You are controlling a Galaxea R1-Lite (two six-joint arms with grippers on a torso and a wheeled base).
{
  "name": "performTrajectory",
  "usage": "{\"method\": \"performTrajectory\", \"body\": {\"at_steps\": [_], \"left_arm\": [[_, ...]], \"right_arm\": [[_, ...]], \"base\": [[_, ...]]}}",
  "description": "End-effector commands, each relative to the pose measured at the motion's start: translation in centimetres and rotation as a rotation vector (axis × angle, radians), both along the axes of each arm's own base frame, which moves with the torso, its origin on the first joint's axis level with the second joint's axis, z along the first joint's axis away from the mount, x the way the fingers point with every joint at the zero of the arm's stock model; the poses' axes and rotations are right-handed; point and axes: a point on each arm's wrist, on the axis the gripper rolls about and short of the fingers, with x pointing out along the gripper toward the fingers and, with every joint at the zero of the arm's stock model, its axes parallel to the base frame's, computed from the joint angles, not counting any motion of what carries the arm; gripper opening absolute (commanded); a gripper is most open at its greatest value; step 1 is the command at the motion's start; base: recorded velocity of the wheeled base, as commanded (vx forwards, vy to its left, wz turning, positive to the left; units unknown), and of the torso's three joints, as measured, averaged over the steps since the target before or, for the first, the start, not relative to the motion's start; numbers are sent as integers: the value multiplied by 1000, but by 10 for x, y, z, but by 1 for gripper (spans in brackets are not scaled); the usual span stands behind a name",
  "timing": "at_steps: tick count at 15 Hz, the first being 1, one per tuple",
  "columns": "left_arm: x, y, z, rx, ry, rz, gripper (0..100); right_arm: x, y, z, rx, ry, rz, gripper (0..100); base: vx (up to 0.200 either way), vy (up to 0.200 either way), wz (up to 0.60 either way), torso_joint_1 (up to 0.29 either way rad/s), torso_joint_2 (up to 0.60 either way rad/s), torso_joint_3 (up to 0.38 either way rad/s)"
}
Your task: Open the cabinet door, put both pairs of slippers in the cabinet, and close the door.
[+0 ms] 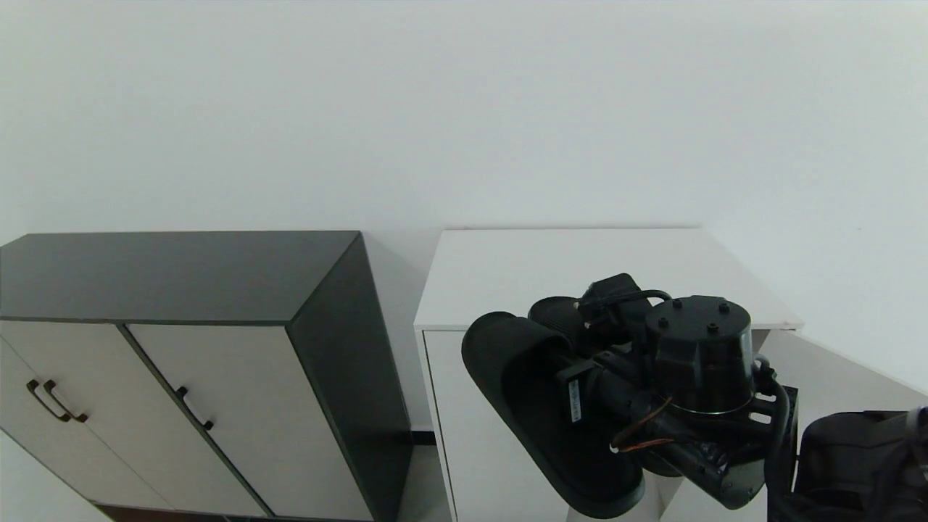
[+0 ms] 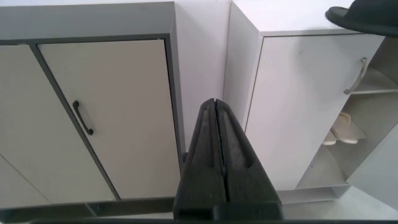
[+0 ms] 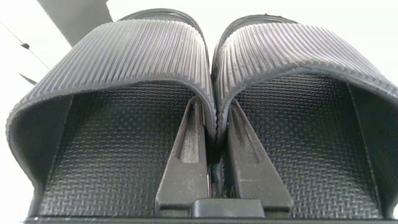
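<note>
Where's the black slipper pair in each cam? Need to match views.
Head: black slippers lower centre-right, in front of the white cabinet.
Left wrist: one dark sole edge at the frame's edge, over the cabinet's top.
Right wrist: both side by side, right tool clamping their inner walls.
Shared landmark: the white cabinet, in head and left wrist.
</note>
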Motion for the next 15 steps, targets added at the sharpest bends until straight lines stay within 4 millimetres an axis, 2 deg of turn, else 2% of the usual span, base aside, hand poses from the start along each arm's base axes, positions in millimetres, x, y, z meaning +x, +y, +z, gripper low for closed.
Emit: {"method": "performTrajectory", "body": {"at_steps": [1, 8, 15], "left_arm": [[0, 0, 0, 0, -1, 0, 0], [0, 0, 0, 0, 0, 0, 0], [0, 0, 0, 0, 0, 1, 0]], "right_arm": [[1, 0, -2, -4, 4, 0, 0], [0, 0, -1, -3, 3, 0, 0], [0, 0, -1, -4, 4, 0, 0]], "base": [[0, 0, 0, 0, 0, 0], [0, 0, 0, 0, 0, 0], [0, -200, 0, 0, 1, 3]]}}
